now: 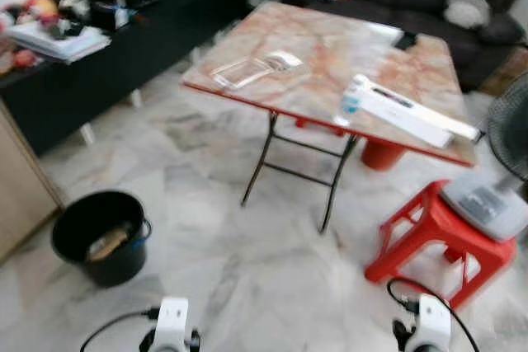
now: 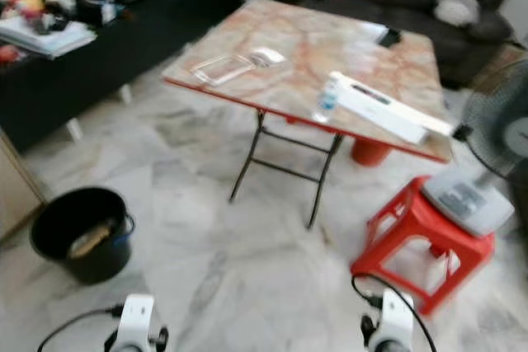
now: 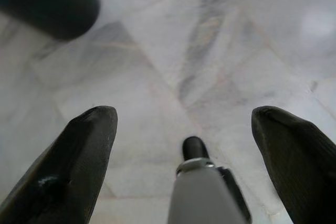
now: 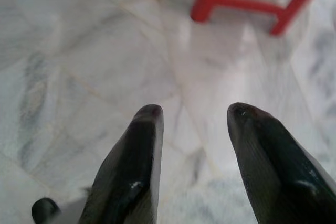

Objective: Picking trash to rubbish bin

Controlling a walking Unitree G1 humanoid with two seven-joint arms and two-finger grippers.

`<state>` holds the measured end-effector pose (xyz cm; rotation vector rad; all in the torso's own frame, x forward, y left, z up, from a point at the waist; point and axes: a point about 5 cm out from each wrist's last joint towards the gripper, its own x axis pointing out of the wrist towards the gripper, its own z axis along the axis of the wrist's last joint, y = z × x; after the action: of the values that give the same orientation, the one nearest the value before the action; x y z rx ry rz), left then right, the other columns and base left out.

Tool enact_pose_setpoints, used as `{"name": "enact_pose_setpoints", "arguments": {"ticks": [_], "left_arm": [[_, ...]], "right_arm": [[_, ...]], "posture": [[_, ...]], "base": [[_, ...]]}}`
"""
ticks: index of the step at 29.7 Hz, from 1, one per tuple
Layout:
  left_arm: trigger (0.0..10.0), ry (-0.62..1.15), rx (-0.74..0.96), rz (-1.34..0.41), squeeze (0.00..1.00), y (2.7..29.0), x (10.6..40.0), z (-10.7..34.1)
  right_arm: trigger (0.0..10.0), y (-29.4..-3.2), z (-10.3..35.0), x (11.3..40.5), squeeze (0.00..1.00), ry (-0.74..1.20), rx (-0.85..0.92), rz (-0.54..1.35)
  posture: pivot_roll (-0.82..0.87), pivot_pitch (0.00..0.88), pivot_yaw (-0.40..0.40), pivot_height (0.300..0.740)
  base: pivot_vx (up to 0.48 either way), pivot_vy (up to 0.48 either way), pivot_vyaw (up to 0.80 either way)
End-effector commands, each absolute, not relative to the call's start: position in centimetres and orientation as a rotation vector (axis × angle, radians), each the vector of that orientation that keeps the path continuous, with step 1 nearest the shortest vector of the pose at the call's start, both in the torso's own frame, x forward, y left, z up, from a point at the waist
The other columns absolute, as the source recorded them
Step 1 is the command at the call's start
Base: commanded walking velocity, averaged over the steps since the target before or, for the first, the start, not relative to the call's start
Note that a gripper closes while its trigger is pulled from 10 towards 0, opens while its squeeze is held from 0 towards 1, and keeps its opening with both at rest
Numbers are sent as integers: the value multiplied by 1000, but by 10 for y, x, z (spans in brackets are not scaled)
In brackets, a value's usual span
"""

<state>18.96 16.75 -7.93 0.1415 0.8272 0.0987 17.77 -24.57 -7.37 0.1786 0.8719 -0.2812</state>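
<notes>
we faced a folding worktop (image 1: 330, 47) with a pink marbled top and black legs, standing on a pale marble floor (image 1: 239, 278). on the worktop lay a clear plastic tray (image 1: 241, 72) with a crumpled wrapper (image 1: 283, 60) just beside it, a long white box (image 1: 412, 113) near the right edge, and a small plastic bottle (image 1: 350, 98) touching that box's left end. a dark phone-like item (image 1: 404, 39) sat toward the far side.

the black rubbish bin (image 1: 101, 237) stood on the floor to the lower left, well apart from the worktop, with a brownish scrap (image 1: 107, 242) inside. a red plastic stool (image 1: 437, 241) stood at right carrying the grey base of a fan (image 1: 483, 201).

the left tool (image 3: 184, 129) hung low over bare floor, fingers spread wide, holding nothing; the bin's wall showed near it. the right tool (image 4: 194, 129) also hung over the floor, fingers apart and empty, with the stool legs near.
</notes>
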Motion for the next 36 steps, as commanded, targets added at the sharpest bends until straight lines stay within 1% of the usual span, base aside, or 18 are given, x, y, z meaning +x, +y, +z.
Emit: {"name": "enact_pose_setpoints", "arguments": {"ticks": [1, 20, 28, 36], "left_arm": [[10000, 838, 143, 73, 0, 159, 189, -81], [10000, 840, 139, 71, 0, 160, 189, -81], [10000, 842, 138, 68, 0, 161, 188, -81], [10000, 828, 142, 63, 0, 161, 192, -79]], "right_arm": [[10000, -254, -72, 177, 0, 867, 172, -305], [10000, -253, -72, 177, 0, 865, 174, -307], [10000, -251, -72, 177, 0, 851, 192, -315], [10000, -250, -68, 184, 0, 812, 206, -311]], "posture": [[-62, 28, -108, 740], [-57, 34, -105, 740], [-55, 35, -99, 740], [-51, 37, -91, 740]], "base": [[0, 0, -788], [0, 0, -781], [0, 0, 0], [0, 0, 0]]}}
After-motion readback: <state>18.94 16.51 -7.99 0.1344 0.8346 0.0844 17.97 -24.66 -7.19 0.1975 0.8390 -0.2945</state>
